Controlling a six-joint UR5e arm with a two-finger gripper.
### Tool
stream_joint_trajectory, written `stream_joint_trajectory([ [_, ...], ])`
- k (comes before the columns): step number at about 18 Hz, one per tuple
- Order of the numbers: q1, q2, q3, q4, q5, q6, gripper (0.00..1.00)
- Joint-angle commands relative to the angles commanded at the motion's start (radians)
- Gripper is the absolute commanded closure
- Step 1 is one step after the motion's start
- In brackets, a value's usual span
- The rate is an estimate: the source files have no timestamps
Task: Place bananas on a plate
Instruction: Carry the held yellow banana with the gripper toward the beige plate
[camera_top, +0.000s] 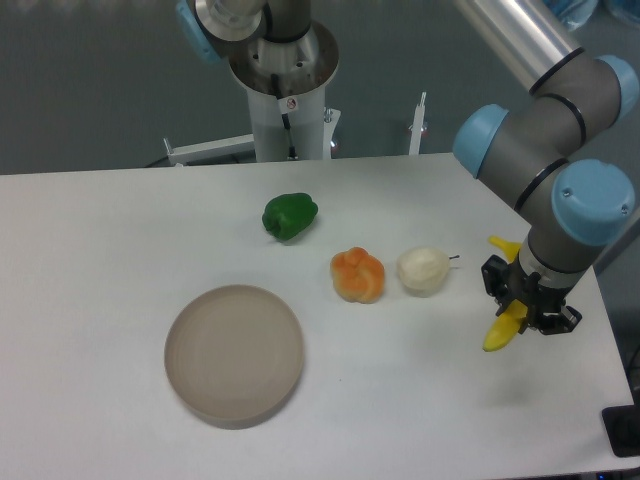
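The yellow toy banana (503, 327) is held in my gripper (524, 303) at the right side of the table, lifted a little above the surface. Its lower end sticks out below the black fingers and its tip shows above them at the left. The gripper is shut on it. The round beige-grey plate (234, 352) lies at the front left of the table, far to the left of the gripper, with nothing on it.
An orange lobed fruit (358, 275) and a pale cream pear-like fruit (422, 270) lie mid-table between the gripper and the plate. A green pepper (290, 215) lies further back. The arm's base (284, 80) stands at the back edge.
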Motion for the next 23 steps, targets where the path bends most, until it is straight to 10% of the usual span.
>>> stream_joint_trajectory([
  [11, -0.012, 0.011, -0.012, -0.009, -0.003, -0.012, 0.76],
  [23, -0.279, 0.017, -0.064, -0.037, -0.008, -0.217, 0.77],
])
